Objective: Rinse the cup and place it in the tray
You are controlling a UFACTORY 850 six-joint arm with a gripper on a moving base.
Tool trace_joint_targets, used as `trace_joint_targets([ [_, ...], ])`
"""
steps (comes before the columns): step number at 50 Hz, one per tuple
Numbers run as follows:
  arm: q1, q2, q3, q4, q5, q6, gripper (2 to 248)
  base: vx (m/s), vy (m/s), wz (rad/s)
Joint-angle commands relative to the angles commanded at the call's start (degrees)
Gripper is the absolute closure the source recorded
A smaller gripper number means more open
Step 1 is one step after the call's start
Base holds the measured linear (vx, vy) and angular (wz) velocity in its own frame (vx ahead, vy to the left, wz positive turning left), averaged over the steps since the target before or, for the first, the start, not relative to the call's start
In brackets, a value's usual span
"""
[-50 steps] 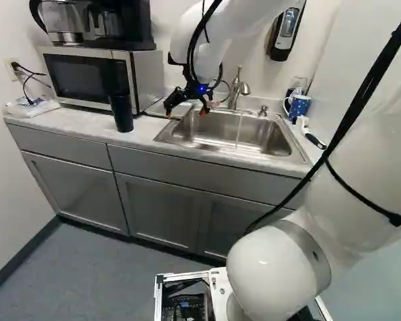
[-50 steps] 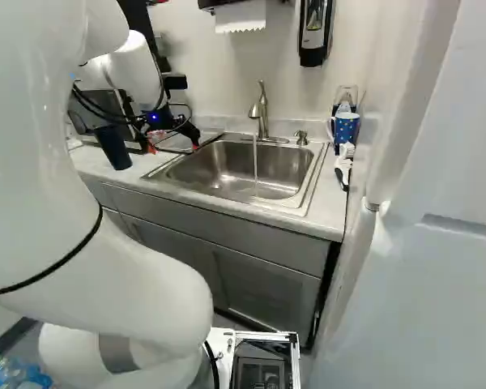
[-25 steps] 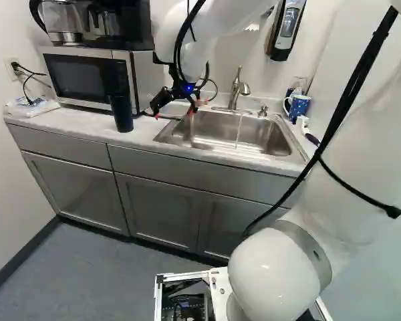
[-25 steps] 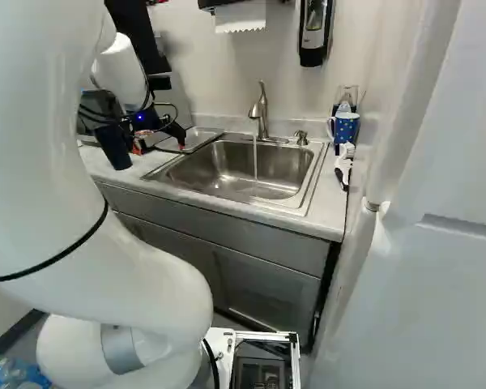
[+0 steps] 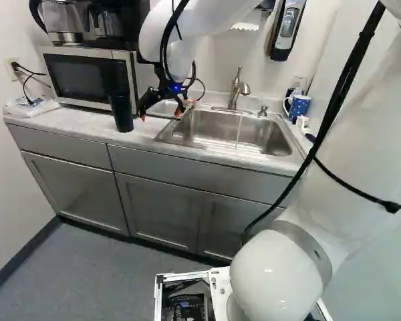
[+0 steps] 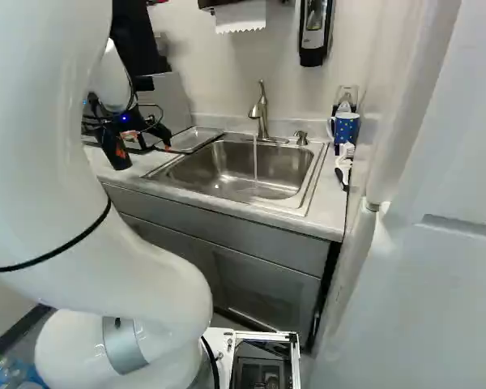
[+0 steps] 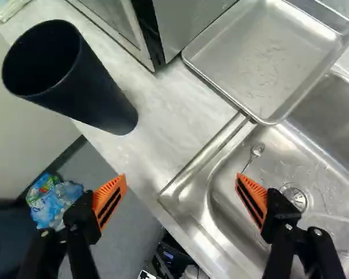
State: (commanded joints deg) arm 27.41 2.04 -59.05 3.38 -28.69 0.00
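Left of the gripper (image 5: 162,114), the cup (image 5: 121,114) stands upright on the marbled counter (image 5: 63,122): black, tapered, its round mouth plain only in the wrist view. The gripper's ribbed orange pads (image 7: 109,200) are well apart. Behind, the shallow metal tray (image 7: 262,64). Rightward, the steel sink (image 6: 198,166), its spoon (image 7: 257,150) clear only in the wrist view; farther, in the base views alone, a dotted mug (image 5: 299,107).
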Motion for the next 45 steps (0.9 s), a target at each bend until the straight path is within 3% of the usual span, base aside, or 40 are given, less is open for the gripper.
trace_joint_targets([
  [31, 6.0, -2.0, -2.0, 0.0, 5.7, 0.0, 3, 0.0, 0.0, 0.0],
  [45, 7.3, -3.3, -1.9, 0.0, 9.2, 0.0, 3, 0.0, 0.0, 0.0],
])
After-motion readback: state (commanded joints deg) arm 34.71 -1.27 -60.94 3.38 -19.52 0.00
